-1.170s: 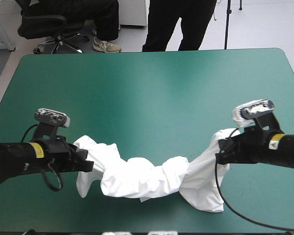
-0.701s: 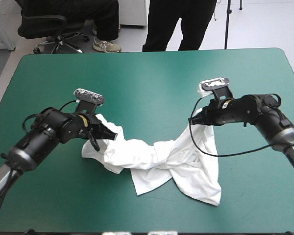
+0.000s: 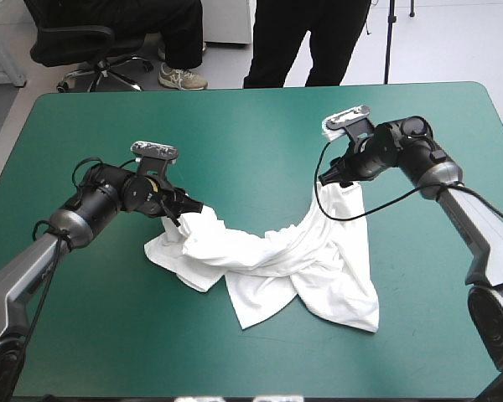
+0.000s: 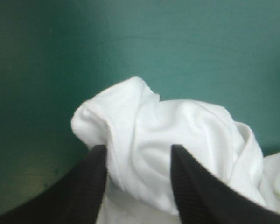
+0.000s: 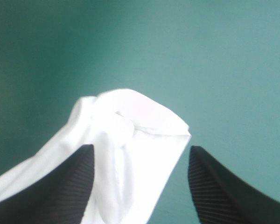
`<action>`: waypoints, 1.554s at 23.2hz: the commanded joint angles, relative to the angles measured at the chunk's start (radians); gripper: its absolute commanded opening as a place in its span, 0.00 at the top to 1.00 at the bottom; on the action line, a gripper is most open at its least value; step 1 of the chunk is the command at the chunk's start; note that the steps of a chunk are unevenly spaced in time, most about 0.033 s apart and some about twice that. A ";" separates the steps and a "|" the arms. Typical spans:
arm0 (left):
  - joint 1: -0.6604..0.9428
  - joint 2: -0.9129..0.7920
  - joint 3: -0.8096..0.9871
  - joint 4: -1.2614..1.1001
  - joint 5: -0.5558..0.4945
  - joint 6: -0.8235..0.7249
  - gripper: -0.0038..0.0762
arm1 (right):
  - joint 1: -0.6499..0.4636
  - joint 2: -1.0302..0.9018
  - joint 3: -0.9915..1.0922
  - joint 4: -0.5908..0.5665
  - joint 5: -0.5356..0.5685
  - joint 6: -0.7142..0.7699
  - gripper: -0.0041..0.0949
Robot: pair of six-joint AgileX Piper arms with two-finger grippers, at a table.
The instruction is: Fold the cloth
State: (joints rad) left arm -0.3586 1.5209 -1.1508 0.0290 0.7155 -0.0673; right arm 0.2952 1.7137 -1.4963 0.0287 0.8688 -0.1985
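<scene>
Nothing legible is showing: no lettering, number, brand or sign is coming through clearly enough to read on the T-shirt (image 3: 285, 268) or anywhere on the bench (image 3: 260, 126) around it.

T-shirt (image 3: 268, 260) on the table (image 3: 260, 126), left gripper (image 3: 193, 209) with jaws astride its left end, right gripper (image 3: 325, 177) at its far right corner
</scene>
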 commanded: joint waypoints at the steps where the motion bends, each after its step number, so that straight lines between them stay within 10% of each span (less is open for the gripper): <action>1: -0.001 -0.035 -0.160 0.001 0.175 0.013 0.26 | -0.006 -0.099 -0.100 -0.071 0.088 0.021 0.28; 12: -0.001 -0.176 -0.243 0.050 0.508 0.077 0.23 | -0.006 -0.390 -0.055 -0.145 0.244 0.084 0.30; 28: 0.102 0.009 0.057 -0.012 0.187 0.212 0.26 | -0.006 -0.663 0.138 -0.094 0.380 0.145 0.40; 36: 0.111 0.134 0.057 -0.061 0.172 0.231 0.50 | -0.006 -0.659 0.291 -0.029 0.380 0.114 0.40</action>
State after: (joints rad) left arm -0.2467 1.6695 -1.0769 -0.0269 0.9013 0.1655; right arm 0.2933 1.0627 -1.2343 -0.0346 1.2501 -0.0574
